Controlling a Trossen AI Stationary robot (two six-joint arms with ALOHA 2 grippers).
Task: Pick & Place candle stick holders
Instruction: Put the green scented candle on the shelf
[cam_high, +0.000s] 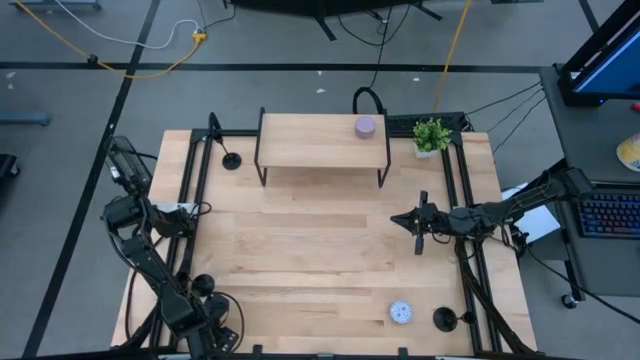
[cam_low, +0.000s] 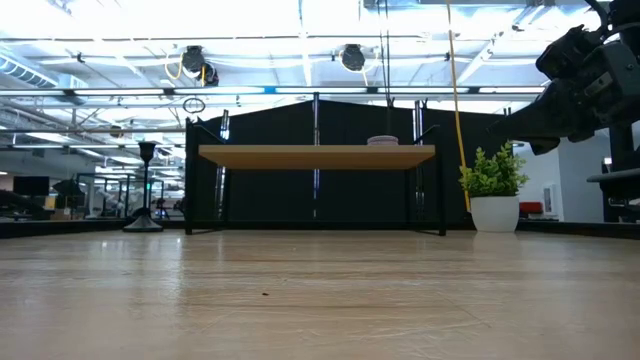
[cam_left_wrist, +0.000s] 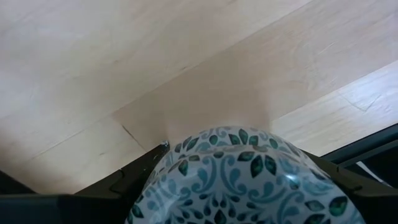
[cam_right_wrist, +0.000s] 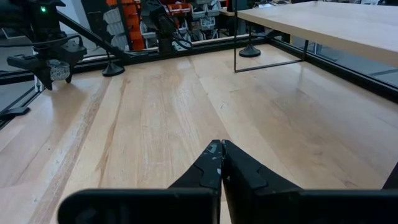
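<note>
Three black candle stick holders stand upright on their disc bases: one at the far left, one at the near left, one at the near right. My left gripper, at the near left corner, is shut on a round white puck with a teal leaf pattern, not on a holder. My right gripper hangs shut and empty over the table's right middle. My left gripper pinches the patterned puck between its two fingers, one on each side of its round wall. The fingers come from above and point steeply down. Whether the puck's underside touches the table, I cannot tell.
A low wooden shelf stands at the far middle with a lavender puck on it. A small potted plant is at the far right. Another pale patterned puck lies near the front edge. A black frame rail borders the table.
</note>
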